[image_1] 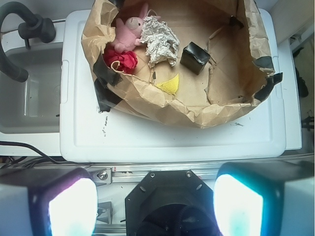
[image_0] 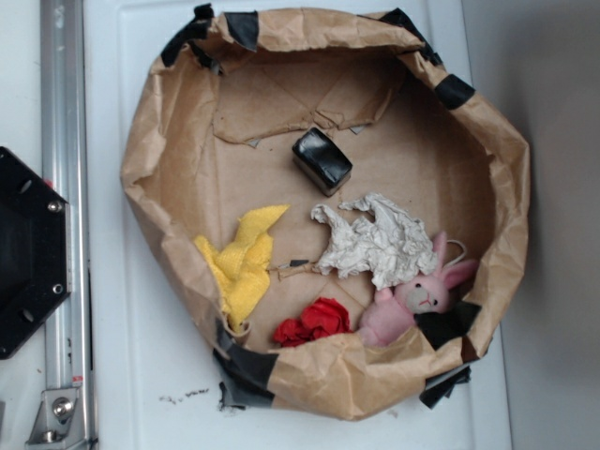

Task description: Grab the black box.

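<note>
Wrist view, nearest first: the gripper [image_1: 155, 201] fills the bottom edge, its two fingers [image_1: 69, 206] blurred and glowing pale at either corner. The jaws stand wide apart with nothing between them. Between and behind them, a black hexagonal base plate [image_1: 170, 204] and a metal rail [image_1: 147, 169] running across.

Beyond the rail, the white desk [image_1: 147, 137]. On it sits a brown paper wall [image_1: 147, 101], crumpled into a ring and patched with black tape [image_1: 106, 88]. The gripper hangs well short of the ring, off the desk's near side.

Inside the ring, near to far in the wrist view: a yellow cloth [image_1: 169, 84] peeking over the near wall; the black box [image_1: 195, 57], glossy, resting on the paper floor just right of a crumpled white paper [image_1: 160, 42]; a red cloth [image_1: 123, 60] to the left against the wall; a pink bunny [image_1: 129, 29] behind that.

Exterior view, from above: black box [image_0: 322, 159] sits near the centre of the floor, slightly toward the top, clear of everything. The white paper [image_0: 375, 244] lies near it, not touching. Yellow cloth [image_0: 242, 262] by the left wall, red cloth [image_0: 314, 321] and bunny [image_0: 417, 298] along the lower wall, a patch of black tape on the wall beside the bunny.
</note>
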`<action>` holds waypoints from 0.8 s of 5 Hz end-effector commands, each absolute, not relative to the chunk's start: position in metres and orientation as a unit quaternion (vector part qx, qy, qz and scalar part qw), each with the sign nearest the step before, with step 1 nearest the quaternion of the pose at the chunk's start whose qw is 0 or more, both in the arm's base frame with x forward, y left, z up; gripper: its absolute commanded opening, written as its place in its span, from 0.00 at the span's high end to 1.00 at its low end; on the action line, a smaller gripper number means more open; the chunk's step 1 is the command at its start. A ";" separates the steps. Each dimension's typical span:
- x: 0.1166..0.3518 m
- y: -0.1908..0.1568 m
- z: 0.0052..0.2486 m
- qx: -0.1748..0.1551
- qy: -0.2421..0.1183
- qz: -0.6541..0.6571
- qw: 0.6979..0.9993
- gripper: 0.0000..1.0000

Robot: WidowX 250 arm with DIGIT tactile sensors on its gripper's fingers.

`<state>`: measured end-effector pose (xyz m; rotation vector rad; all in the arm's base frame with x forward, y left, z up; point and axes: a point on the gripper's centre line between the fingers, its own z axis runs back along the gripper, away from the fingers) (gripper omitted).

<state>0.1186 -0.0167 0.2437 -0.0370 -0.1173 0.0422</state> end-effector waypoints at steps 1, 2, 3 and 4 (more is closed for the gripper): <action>0.119 -0.017 0.244 -0.019 -0.059 0.021 0.998 0.00; 0.169 0.018 0.210 0.073 -0.044 0.049 0.995 0.00; 0.223 0.034 0.190 0.092 -0.049 -0.027 0.994 0.00; 0.269 0.043 0.175 0.119 -0.064 -0.101 0.986 0.00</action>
